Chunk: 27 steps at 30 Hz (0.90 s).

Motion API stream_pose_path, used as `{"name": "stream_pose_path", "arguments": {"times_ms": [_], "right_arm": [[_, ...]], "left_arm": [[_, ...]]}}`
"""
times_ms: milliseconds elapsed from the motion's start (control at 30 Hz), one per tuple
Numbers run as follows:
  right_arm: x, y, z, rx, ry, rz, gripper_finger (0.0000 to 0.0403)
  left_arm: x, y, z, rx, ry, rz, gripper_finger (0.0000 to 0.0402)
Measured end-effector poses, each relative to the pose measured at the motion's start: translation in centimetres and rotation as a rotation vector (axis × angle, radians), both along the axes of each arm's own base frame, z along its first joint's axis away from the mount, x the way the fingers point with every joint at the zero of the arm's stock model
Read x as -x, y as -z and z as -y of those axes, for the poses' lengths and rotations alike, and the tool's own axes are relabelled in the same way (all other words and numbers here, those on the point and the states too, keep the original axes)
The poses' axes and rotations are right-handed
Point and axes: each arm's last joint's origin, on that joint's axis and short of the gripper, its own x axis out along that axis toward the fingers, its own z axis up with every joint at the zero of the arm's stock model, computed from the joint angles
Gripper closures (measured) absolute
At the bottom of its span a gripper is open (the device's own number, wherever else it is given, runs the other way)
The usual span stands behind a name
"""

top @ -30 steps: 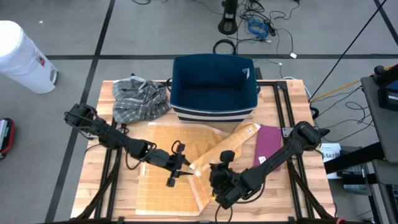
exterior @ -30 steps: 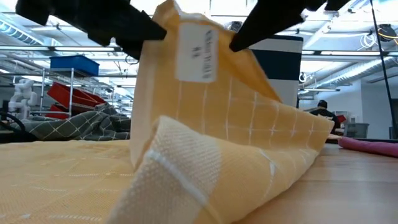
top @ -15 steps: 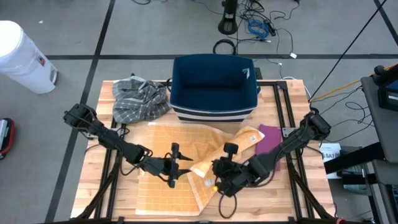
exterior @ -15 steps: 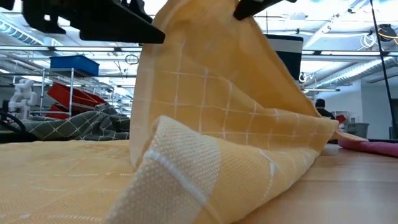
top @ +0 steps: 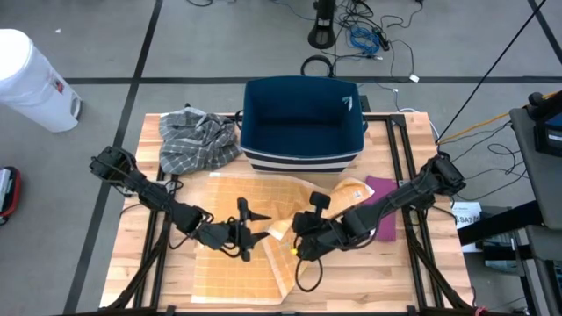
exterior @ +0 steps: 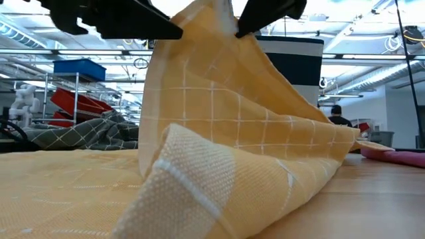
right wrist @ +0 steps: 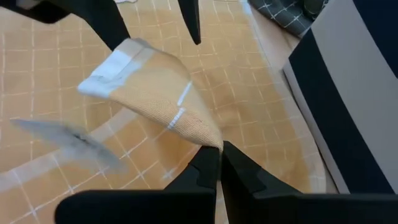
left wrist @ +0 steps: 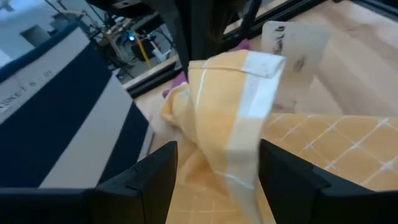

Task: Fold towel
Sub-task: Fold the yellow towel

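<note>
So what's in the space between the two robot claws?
The lifted corner of the yellow towel. In the high view it sits between the open left gripper and the right gripper, which pinches it.

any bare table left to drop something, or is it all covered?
Free: bare wood along the table left edge beside the yellow towel, and the front-right corner below the magenta cloth. Crowded: back row, grey checked cloth against the navy bin; centre, where the right hand pinches the towel corner and the open left hand faces it.
</note>
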Motion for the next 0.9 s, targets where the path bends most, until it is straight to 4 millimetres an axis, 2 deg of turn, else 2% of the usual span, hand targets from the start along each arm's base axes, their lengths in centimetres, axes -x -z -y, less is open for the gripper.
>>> {"name": "stream_pose_path", "arguments": {"times_ms": [333,633,900], "right_arm": [[-1.0,-0.2,1.4,-0.025,0.019,0.029,0.0403],[-1.3,-0.2,2.2,-0.019,0.037,0.026,0.0403],[-1.8,0.0,2.5,-0.014,0.034,0.035,0.0403]], "left_arm": [[-0.2,-1.1,0.3,-0.051,-0.001,0.094,0.0186],[-0.2,-1.0,0.1,-0.064,-0.005,0.081,0.0254],[-0.4,-1.1,-0.2,-0.053,-0.019,0.089,0.0262]]}}
